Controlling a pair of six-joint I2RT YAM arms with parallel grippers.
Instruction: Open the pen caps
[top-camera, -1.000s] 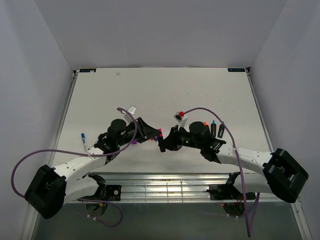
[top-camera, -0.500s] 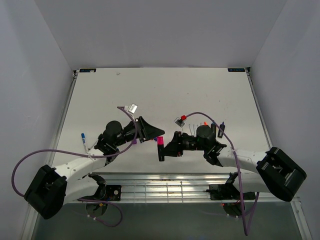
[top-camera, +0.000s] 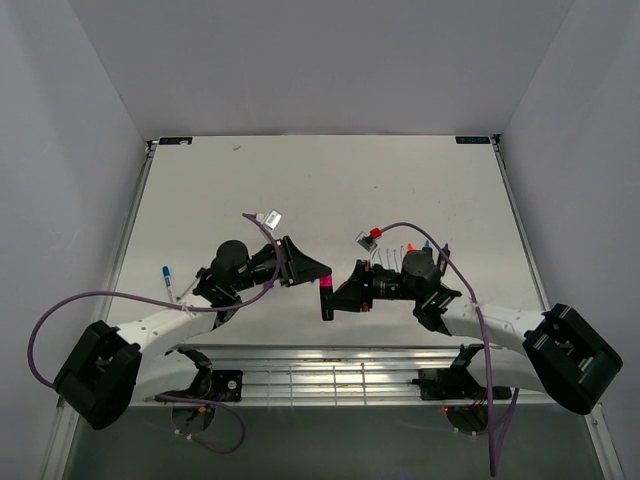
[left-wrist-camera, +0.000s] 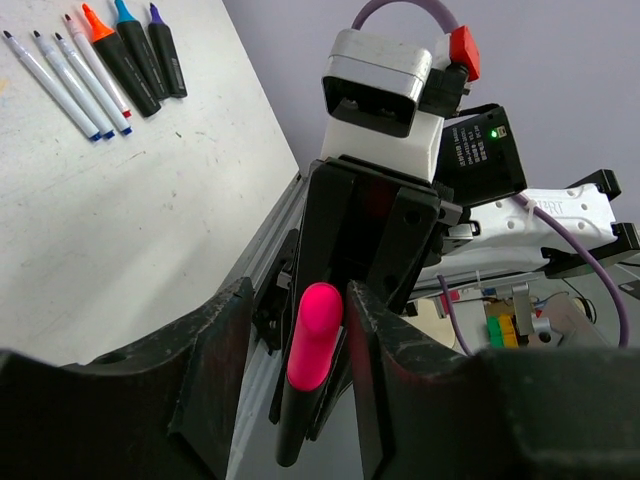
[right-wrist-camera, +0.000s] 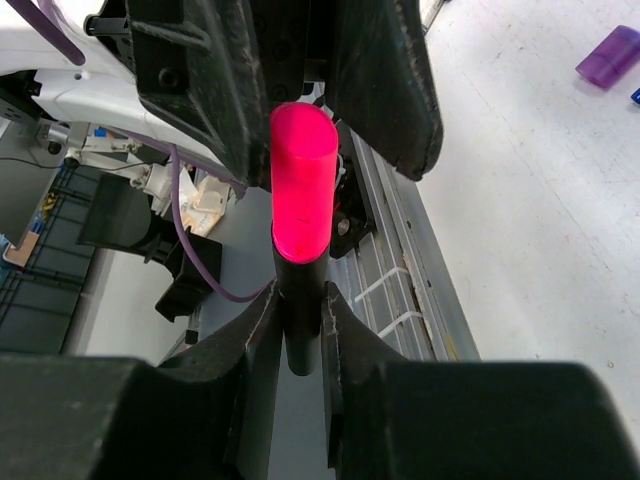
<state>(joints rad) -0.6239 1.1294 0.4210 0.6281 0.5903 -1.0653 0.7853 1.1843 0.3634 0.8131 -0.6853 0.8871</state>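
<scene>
one magenta cap (right-wrist-camera: 302, 175), seated on its black highlighter body (right-wrist-camera: 298, 340), is held off the counter (top-camera: 300, 180), over its near part and between the two arms. the right tool (right-wrist-camera: 298, 320) is clamped on the body just below the cap, one finger on each side. the left tool (left-wrist-camera: 300, 300) stands apart around the cap: its two fingers (left-wrist-camera: 215, 350) flank the magenta top, with a visible gap on one side. one purple cap (right-wrist-camera: 610, 55) lies loose on the counter, off any pen. beyond the right arm, in a row, lie three uncapped highlighters (left-wrist-camera: 140, 65) with tips of orange, blue and purple, one of each. beside them, side by side, are what appear to be four thin white pens (left-wrist-camera: 70, 85). one further white pen (top-camera: 172, 288) lies alone at the left of the counter, with its slim blue cap (top-camera: 166, 270) on. writing: one label (left-wrist-camera: 468, 152) on the black module at the right wrist carries white print too small to read. one white tag (top-camera: 268, 216) at the left wrist is likewise unreadable.
</scene>
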